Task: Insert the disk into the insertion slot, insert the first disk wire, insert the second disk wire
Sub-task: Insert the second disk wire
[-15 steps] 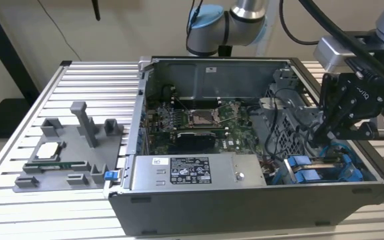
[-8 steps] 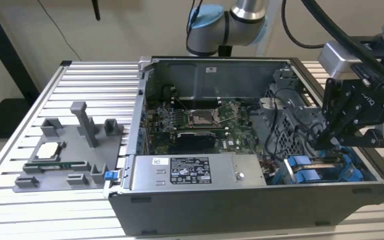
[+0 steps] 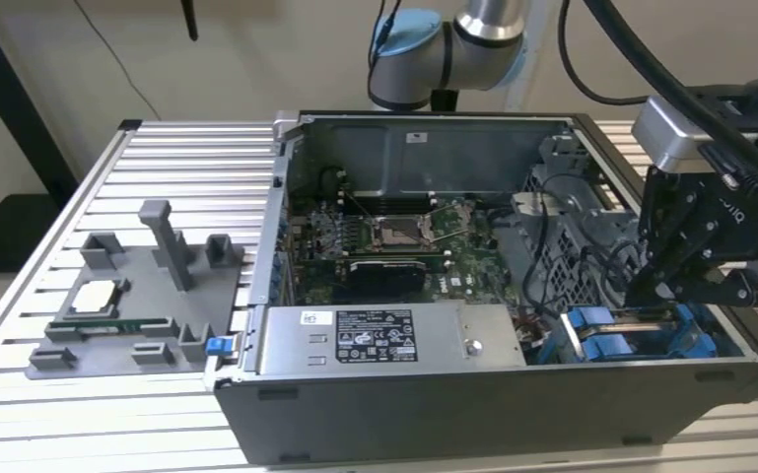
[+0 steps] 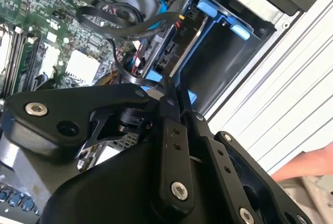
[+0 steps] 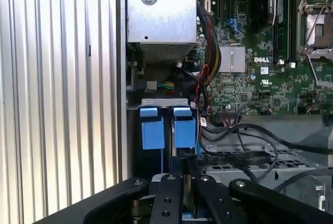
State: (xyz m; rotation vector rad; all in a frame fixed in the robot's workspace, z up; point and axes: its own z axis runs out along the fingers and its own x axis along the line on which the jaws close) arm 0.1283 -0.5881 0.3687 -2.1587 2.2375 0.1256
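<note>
Black gripper [image 4: 174, 96] linkages are sitting nearest the camera in both wrist views, reaching down into the insertion slot [image 3: 642, 335] at the case's near corner on the exterior view's right, jaws nearly shut beside the disk [image 5: 183, 156], standing edgewise in its blue carrier.

Black cables [image 5: 244, 130] crowd the insertion slot [image 5: 166, 130].
</note>
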